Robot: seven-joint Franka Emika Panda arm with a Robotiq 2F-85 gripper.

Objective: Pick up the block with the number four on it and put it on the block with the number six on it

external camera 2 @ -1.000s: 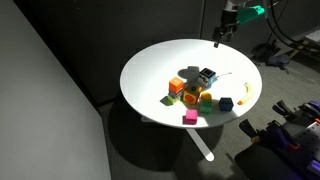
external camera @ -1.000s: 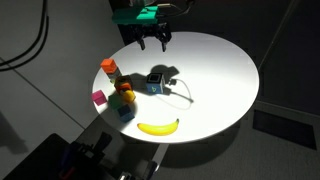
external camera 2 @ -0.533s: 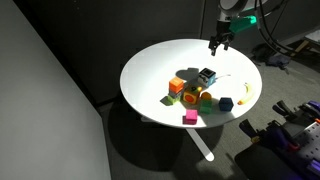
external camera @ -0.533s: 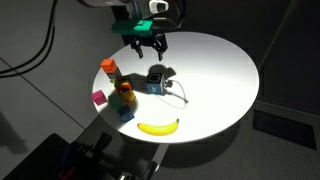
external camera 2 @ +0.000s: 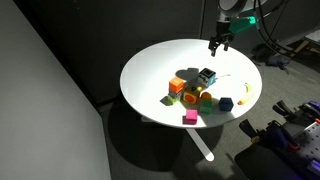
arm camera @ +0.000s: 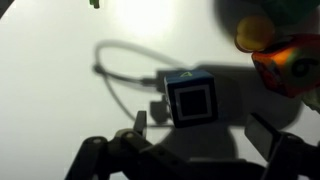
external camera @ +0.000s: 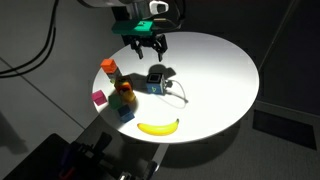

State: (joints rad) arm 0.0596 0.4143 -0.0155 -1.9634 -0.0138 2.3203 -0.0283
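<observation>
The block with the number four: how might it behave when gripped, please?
The block with the number four looks a rigid, flat-sided cube, so it probably won't roll or deform. Small, so likely light. The thin cord beside it might snag.

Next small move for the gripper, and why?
Probably lower the open gripper toward the block with the number four: it hangs well above the table, and the wrist view shows the block within the span of its fingers, nothing gripped.
</observation>
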